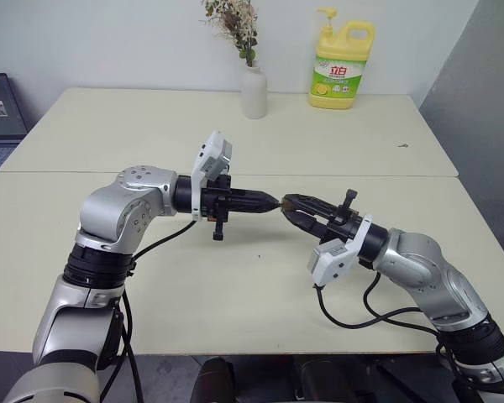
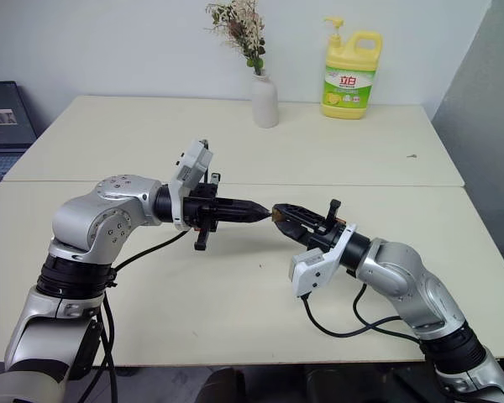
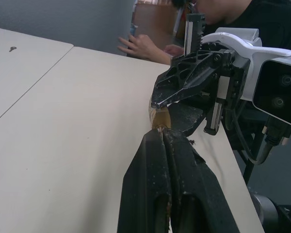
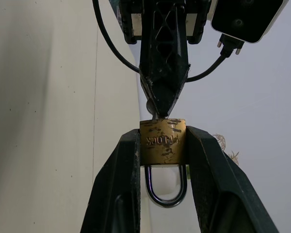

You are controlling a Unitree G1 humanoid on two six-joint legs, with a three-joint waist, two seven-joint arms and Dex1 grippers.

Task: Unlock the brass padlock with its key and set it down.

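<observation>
Two pale tables (image 1: 109, 277) sit pushed together, and the arms meet above the near one, at the centre of the head views. At 12 o'clock on the far table stand a white vase (image 1: 254, 91) with dried sprigs and, toward 1 o'clock, a yellow soap bottle (image 1: 342, 65). In the left wrist view a person's hand (image 3: 140, 47) rests at the table's edge.

The left arm reaches in from 9 o'clock, forearm nearly level, its gripper (image 1: 273, 202) pointing toward 3 o'clock with the two black fingers pressed together into a point; whether they pinch a key cannot be told. The right arm comes from 4 o'clock, elbow bent, its gripper (image 1: 291, 205) aimed toward 10 o'clock, fingers clamped on the padlock (image 4: 162, 141).

The padlock hangs in the air between the two fingertips, well above the tabletop. Its long axis runs along the right fingers: the flat bottom end faces the left gripper's tip, which touches it, and the shackle (image 4: 166, 186) points back toward the right wrist. The body is scuffed golden brass, stamped with lettering; the shackle is a thin silvery loop, seated in the body.
</observation>
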